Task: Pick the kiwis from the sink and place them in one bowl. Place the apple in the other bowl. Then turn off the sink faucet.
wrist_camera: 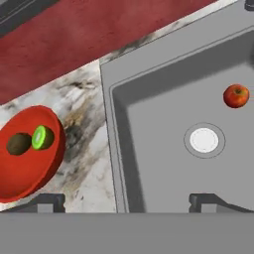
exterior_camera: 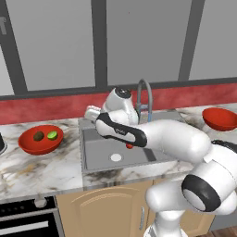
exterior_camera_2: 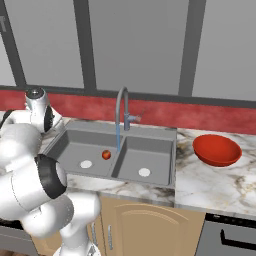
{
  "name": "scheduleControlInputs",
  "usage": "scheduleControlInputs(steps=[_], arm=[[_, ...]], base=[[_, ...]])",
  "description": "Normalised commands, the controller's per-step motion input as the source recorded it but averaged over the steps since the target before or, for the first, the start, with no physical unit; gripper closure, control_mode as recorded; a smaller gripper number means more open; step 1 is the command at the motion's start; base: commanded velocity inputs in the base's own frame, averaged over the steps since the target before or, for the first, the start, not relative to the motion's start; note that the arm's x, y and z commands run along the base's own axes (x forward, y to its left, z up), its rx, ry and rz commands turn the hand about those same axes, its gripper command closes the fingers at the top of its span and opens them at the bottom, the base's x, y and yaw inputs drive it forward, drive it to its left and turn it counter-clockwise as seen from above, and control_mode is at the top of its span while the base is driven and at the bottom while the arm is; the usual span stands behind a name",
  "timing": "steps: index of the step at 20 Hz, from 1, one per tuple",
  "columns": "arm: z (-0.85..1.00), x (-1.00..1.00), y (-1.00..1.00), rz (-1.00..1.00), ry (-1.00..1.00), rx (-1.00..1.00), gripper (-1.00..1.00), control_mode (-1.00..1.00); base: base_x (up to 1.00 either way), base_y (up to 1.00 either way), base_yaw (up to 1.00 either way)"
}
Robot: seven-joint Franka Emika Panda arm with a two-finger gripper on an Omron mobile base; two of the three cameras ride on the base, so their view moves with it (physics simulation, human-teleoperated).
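Two kiwis [wrist_camera: 31, 141] (bowled), one apple [wrist_camera: 236, 95]

Grey wall panels [exterior_camera: 60, 41], red backsplash [exterior_camera_2: 165, 112], marble counter [exterior_camera: 41, 166], tan cabinet doors [exterior_camera_2: 150, 225]

Kiwis [wrist_camera: 31, 140] in left bowl [wrist_camera: 20, 181]; apple [wrist_camera: 236, 95] in sink [wrist_camera: 163, 144].

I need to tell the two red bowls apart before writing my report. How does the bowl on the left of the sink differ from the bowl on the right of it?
The left bowl holds two kiwis, one dark brown and one lime green; the right bowl holds nothing. The left bowl stands left of the sink, on the side of the basin where the apple lies; the right bowl stands beyond the other basin. Both are wide, shallow, glossy red, on the marble counter.
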Motion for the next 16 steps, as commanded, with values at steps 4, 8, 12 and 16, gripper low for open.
scheduleControlInputs(steps=[4, 8, 12, 16], arm=[[0.40, -0.11, -0.16, 0.08, 0.06, -0.30, -1.00, -1.00], [0.02, -0.17, -0.15, 0.01, 0.06, -0.39, -1.00, -1.00], [0.00, -0.17, -0.47, 0.00, 0.08, -0.21, -1.00, -1.00], [-0.04, -0.21, -0.85, 0.05, 0.05, -0.03, -1.00, -1.00]], base=[[0.00, 0.00, 0.00], [0.00, 0.00, 0.00], [0.00, 0.00, 0.00], [0.00, 0.00, 0.00]])
